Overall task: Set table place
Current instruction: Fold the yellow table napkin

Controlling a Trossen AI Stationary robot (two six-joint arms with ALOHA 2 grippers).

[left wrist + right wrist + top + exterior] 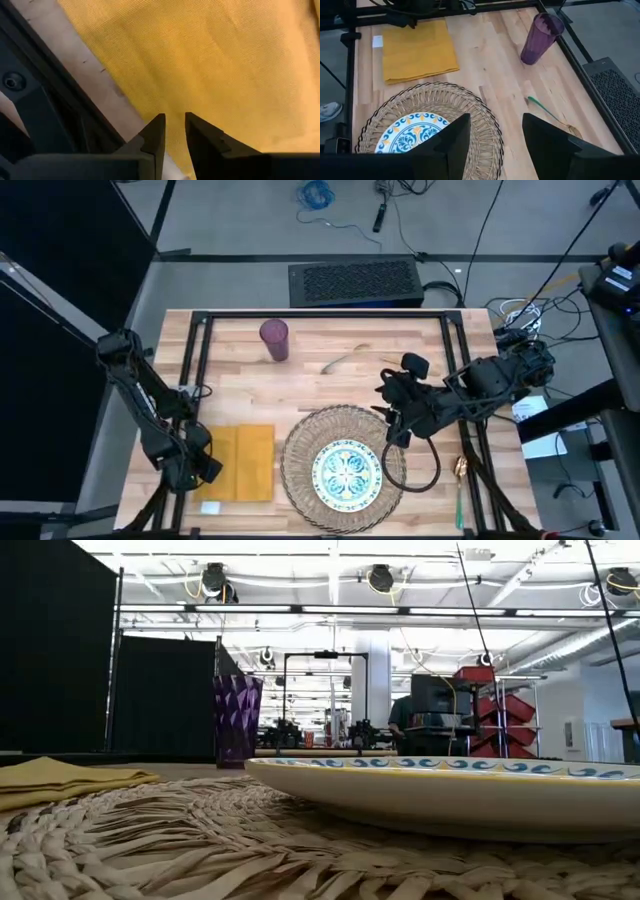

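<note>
High view: table (330, 350) fills mid-frame; woven mat (300, 465) sits lower centre carrying the plate (347, 471); yellow napkin (243, 462) lies lower left, purple tumbler (274, 339) upper left of centre. Right gripper (388, 412), released wide, hovers at the mat's right edge. Left gripper (205, 470), fingers nearly together, grasps nothing over the napkin's left edge.
</note>
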